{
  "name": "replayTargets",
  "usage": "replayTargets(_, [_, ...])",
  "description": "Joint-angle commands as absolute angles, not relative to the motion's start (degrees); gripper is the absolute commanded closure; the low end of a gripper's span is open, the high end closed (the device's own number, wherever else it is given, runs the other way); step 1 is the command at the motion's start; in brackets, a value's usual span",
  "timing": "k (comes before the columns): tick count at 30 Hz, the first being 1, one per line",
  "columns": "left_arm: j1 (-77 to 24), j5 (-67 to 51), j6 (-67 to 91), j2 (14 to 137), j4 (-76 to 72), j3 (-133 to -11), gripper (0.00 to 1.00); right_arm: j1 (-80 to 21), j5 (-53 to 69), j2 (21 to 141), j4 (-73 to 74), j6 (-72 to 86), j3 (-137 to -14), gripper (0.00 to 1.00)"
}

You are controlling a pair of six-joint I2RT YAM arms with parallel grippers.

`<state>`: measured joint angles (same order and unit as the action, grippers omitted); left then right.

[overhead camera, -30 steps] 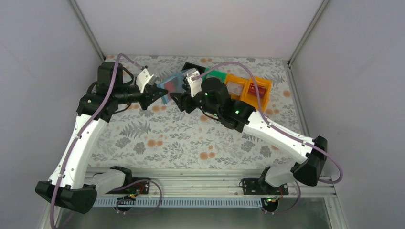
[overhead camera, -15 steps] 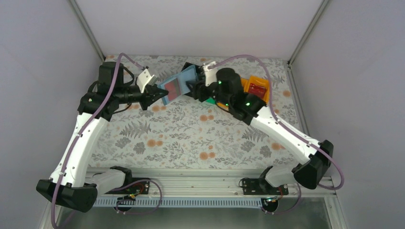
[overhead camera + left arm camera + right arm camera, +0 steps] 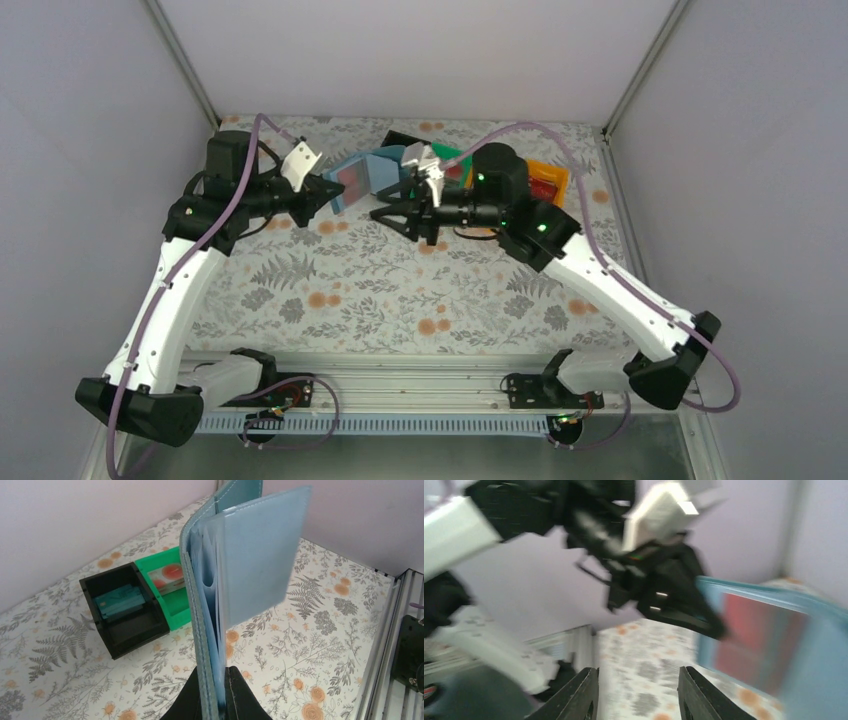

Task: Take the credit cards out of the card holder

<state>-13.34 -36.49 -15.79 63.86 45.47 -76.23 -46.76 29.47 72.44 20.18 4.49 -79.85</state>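
My left gripper (image 3: 322, 190) is shut on the edge of the blue-teal card holder (image 3: 362, 176) and holds it open above the table's back. A red card (image 3: 351, 179) shows in its inner pocket. In the left wrist view the card holder (image 3: 240, 565) stands upright between my fingers (image 3: 185, 700). My right gripper (image 3: 395, 213) is open and empty, just right of the card holder and pointing left. In the blurred right wrist view the red card (image 3: 754, 640) sits in the card holder (image 3: 809, 675) at the right, beyond my open gripper (image 3: 638, 695). A teal card (image 3: 120, 601) lies in the black bin (image 3: 125, 610).
A black bin (image 3: 400, 140), a green bin (image 3: 455, 158) and an orange bin (image 3: 545, 180) stand in a row at the back, partly hidden by the right arm. The green bin (image 3: 167, 587) holds a pale card with a red mark (image 3: 167, 575). A metal rail (image 3: 400, 385) runs along the near edge.
My right gripper has risen a little beside the card holder and now points left, open. My left gripper keeps holding the card holder, slightly shifted.
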Motion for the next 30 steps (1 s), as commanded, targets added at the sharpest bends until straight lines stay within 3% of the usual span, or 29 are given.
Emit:
replayTargets(1, [-13.32, -39.03, -15.83, 62.31, 44.29, -76.42, 0.98, -48.92, 45.76, 77.50, 8.26, 7.00, -79.83, 0.60])
replayTargets(7, [-13.18, -45.05, -18.15, 62.16, 45.94, -76.51, 0.98, -44.78, 37.85, 82.35, 8.29, 10.84, -80.76, 0.70])
replayTargets(10, [-13.18, -50.22, -20.46, 61.51, 47.46, -76.13, 0.98, -40.32, 39.01, 80.71, 7.03, 10.05, -76.96, 0.69])
replayTargets(20, [-13.29, -61.94, -27.33, 61.22, 52.31, -75.94, 0.98, -39.11, 36.03, 77.22, 15.26, 2.18, -77.40, 0.65])
replayTargets(26, [-13.27, -62.39, -27.85, 61.58, 53.06, -77.41, 0.98, -38.86, 39.85, 77.40, 18.94, -1.25, -79.66, 0.63])
replayTargets(30, [-13.29, -63.16, -27.87, 62.05, 52.92, -77.61, 0.98, -39.14, 46.76, 80.05, 19.46, -1.16, -80.72, 0.69])
